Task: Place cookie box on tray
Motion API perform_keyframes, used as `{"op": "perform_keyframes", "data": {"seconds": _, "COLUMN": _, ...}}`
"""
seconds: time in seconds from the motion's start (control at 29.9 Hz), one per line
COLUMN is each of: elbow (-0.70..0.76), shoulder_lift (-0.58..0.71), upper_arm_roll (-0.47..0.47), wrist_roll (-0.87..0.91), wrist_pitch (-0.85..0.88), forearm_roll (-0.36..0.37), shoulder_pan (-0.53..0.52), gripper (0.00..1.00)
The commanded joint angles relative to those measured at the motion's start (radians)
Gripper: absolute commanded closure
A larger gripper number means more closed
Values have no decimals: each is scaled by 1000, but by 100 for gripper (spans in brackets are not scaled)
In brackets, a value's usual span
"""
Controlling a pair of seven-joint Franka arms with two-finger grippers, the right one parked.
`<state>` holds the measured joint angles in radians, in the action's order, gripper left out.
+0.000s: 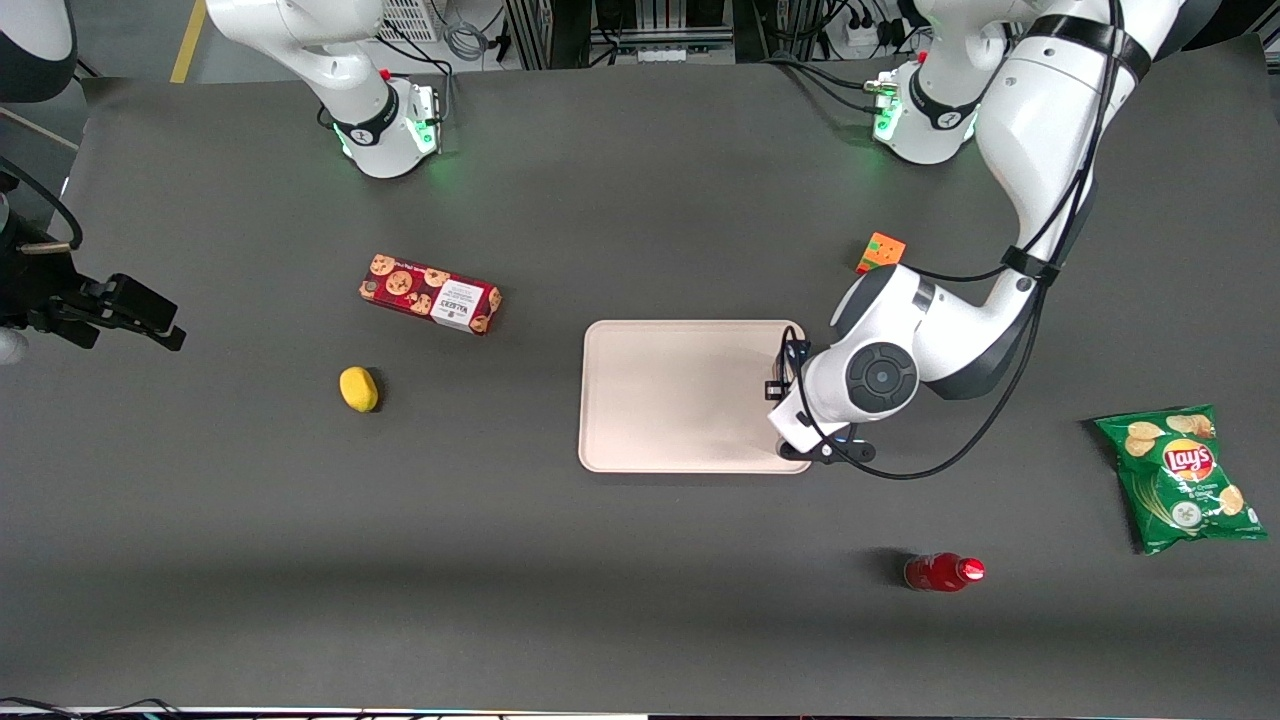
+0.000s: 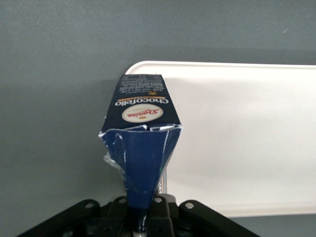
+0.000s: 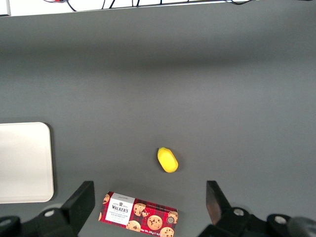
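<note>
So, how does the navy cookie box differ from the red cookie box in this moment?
The navy cookie box is pinched at one crushed end by the left gripper, over the tray edge; the red cookie box lies flat on the table, toward the parked arm's end, untouched. The navy one bears a white oval logo; the red one shows chip cookies. Both are cardboard cookie boxes.

On the dark grey tabletop (image 1: 620, 600), a long red box printed with chip cookies (image 1: 430, 293) lies toward the parked arm's end, with a small yellow, lemon-like object (image 1: 359, 389) nearer the front camera than it. Toward the working arm's end sit a multicoloured cube (image 1: 880, 252), a green Lay's chip bag (image 1: 1182, 479), and what appears to be a red bottle (image 1: 943, 572) lying on its side, nearest the front camera.
</note>
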<state>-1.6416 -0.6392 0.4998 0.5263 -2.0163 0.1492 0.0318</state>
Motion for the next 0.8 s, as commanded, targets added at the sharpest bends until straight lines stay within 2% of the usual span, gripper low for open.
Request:
{"op": "perform_keyframes", "data": {"seconds": 0.0, "elbow": -17, "shoulder_lift": 21, "upper_arm_roll": 17, "wrist_roll": 30, "wrist_pitch": 30, "forearm_roll": 23, "shoulder_pan": 7, "gripper": 90}}
{"op": "perform_keyframes", "data": {"seconds": 0.17, "elbow": -18, "shoulder_lift": 23, "upper_arm_roll": 20, "wrist_roll": 30, "wrist_pitch": 44, "forearm_roll": 23, "shoulder_pan": 7, "gripper": 89}}
{"op": "perform_keyframes", "data": {"seconds": 0.23, "elbow": -18, "shoulder_lift": 21, "upper_arm_roll": 20, "wrist_roll": 29, "wrist_pitch": 45, "forearm_roll": 26, "shoulder_pan": 10, "gripper": 86}}
{"op": "perform_keyframes", "data": {"seconds": 0.3, "elbow": -18, "shoulder_lift": 20, "upper_arm_roll": 22, "wrist_roll": 29, "wrist_pitch": 47, "forearm_roll": 47, "shoulder_pan": 10, "gripper": 71}}
{"op": "perform_keyframes", "data": {"seconds": 0.37, "elbow": -17, "shoulder_lift": 15, "upper_arm_roll": 23, "wrist_roll": 30, "wrist_pitch": 45, "forearm_roll": 55, "shoulder_pan": 10, "gripper": 63}}
{"op": "perform_keyframes", "data": {"seconds": 0.4, "elbow": -17, "shoulder_lift": 15, "upper_arm_roll": 23, "wrist_roll": 30, "wrist_pitch": 44, "forearm_roll": 55, "shoulder_pan": 10, "gripper": 50}}
{"op": "perform_keyframes", "data": {"seconds": 0.43, "elbow": -17, "shoulder_lift": 13, "upper_arm_roll": 23, "wrist_roll": 29, "wrist_pitch": 44, "forearm_roll": 55, "shoulder_pan": 10, "gripper": 32}}
{"op": "perform_keyframes", "data": {"seconds": 0.47, "elbow": -15, "shoulder_lift": 13, "upper_arm_roll": 23, "wrist_roll": 27, "wrist_pitch": 45, "forearm_roll": 55, "shoulder_pan": 8, "gripper": 19}}
{"op": "perform_keyframes", "data": {"seconds": 0.57, "elbow": -10, "shoulder_lift": 15, "upper_arm_roll": 23, "wrist_roll": 26, "wrist_pitch": 47, "forearm_roll": 56, "shoulder_pan": 8, "gripper": 0}}
{"op": "perform_keyframes", "data": {"seconds": 0.77, "elbow": 26, "shoulder_lift": 36, "upper_arm_roll": 23, "wrist_roll": 23, "wrist_pitch": 60, "forearm_roll": 55, "shoulder_pan": 0, "gripper": 0}}
